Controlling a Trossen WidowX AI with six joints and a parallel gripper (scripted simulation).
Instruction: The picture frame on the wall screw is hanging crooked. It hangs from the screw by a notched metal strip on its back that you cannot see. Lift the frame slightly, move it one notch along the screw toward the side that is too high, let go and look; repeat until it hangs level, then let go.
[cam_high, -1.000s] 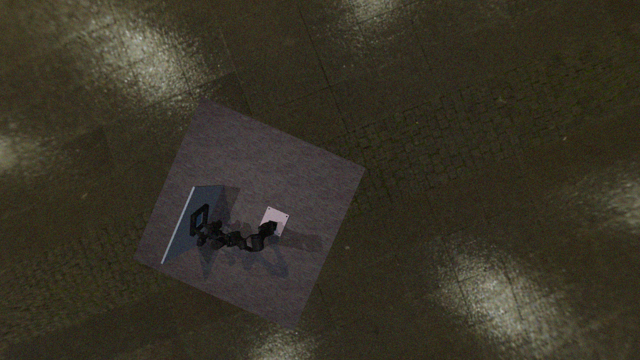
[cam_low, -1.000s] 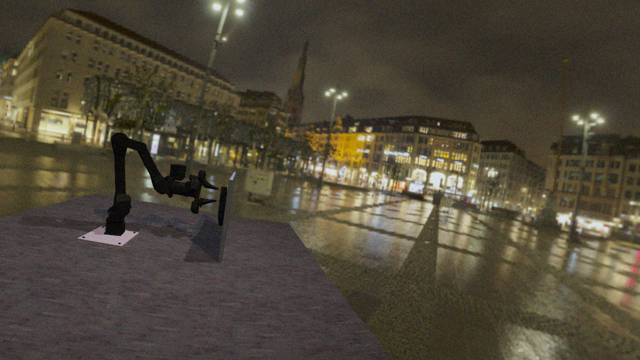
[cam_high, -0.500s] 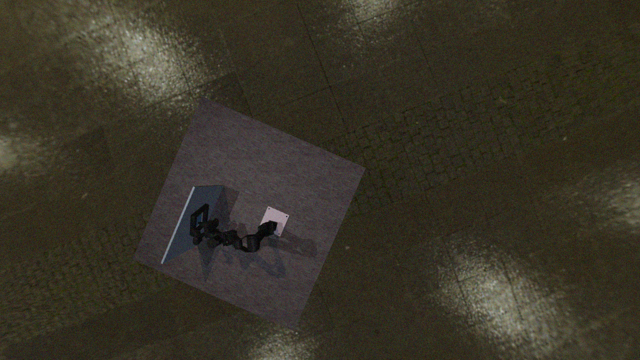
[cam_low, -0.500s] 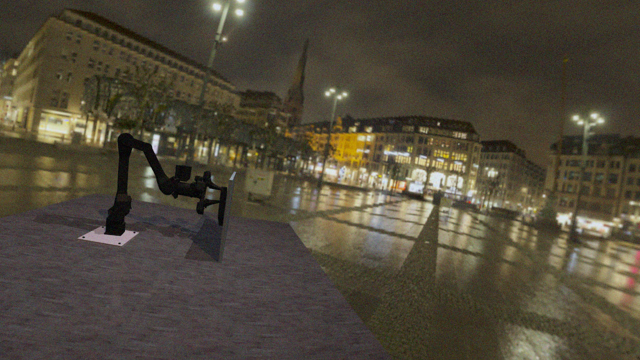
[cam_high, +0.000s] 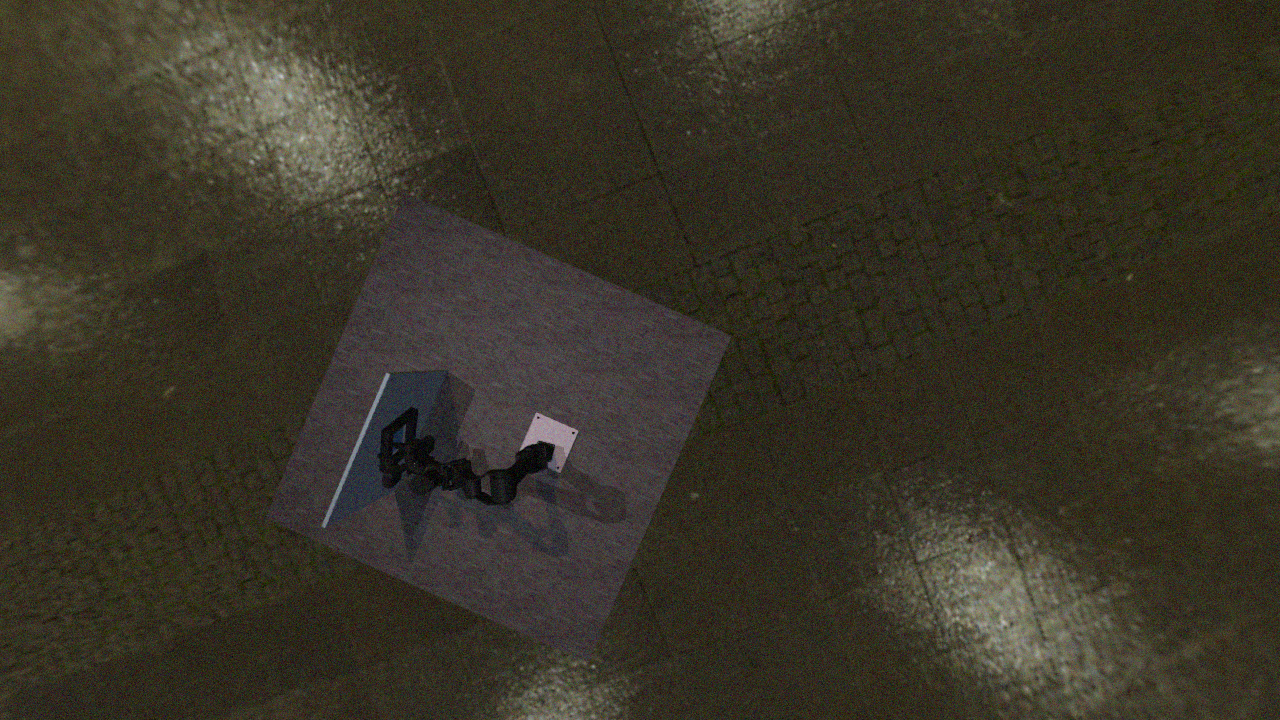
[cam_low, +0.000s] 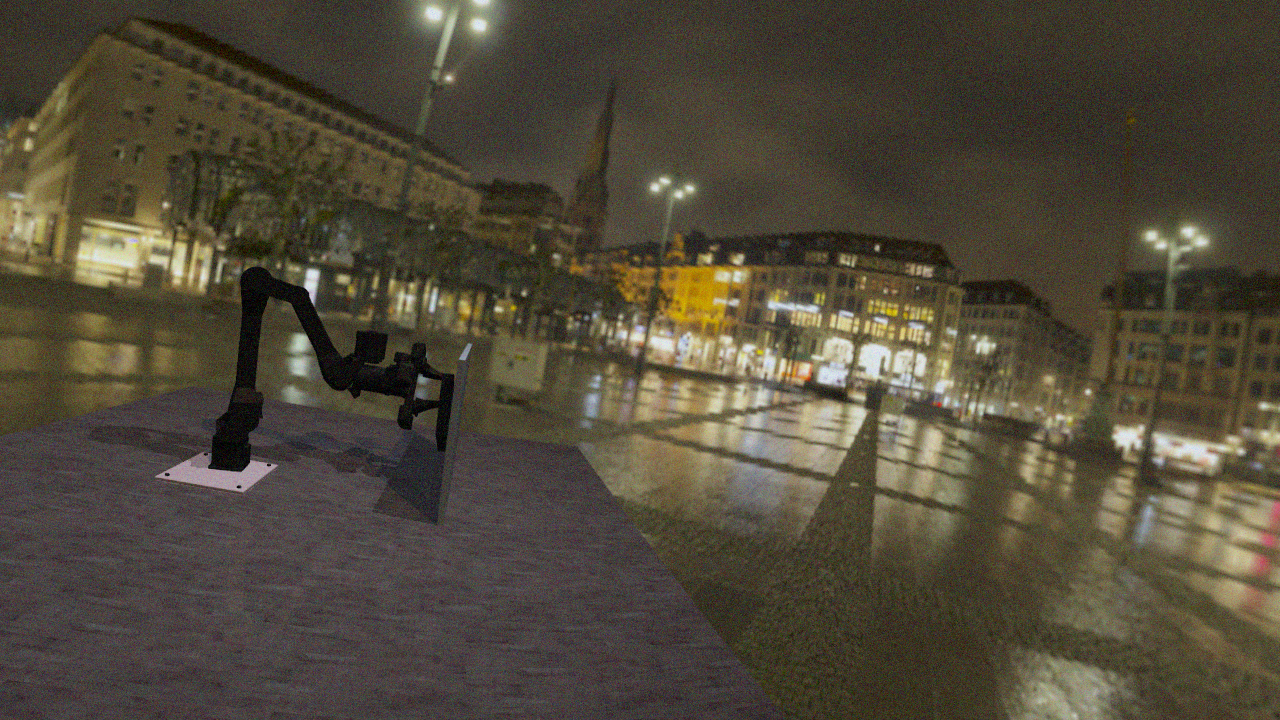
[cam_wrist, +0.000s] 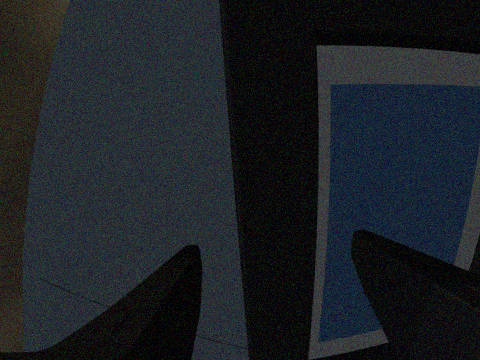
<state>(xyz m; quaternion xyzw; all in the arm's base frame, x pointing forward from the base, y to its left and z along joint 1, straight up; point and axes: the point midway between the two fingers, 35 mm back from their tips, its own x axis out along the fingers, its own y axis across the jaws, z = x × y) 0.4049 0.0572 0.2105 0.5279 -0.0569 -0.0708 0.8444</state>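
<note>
The picture frame (cam_wrist: 267, 140) (cam_high: 409, 417) (cam_low: 442, 429) has a black border, a white mat and a blue picture. It hangs on the grey wall panel (cam_wrist: 134, 140) (cam_high: 407, 386) (cam_low: 452, 465). The screw and the strip on the frame's back are hidden. My gripper (cam_wrist: 278, 250) (cam_low: 429, 391) (cam_high: 392, 458) is open and right at the frame. In the wrist view one finger is on each side of the frame's black side bar and neither presses on it. Only part of the frame shows there, so I cannot judge its tilt.
The wall panel stands upright on a grey table (cam_high: 537, 313) (cam_low: 358, 582). The arm's white base plate (cam_high: 562, 431) (cam_low: 192, 474) lies under the arm's foot. Around the table is a dark, wet paved square.
</note>
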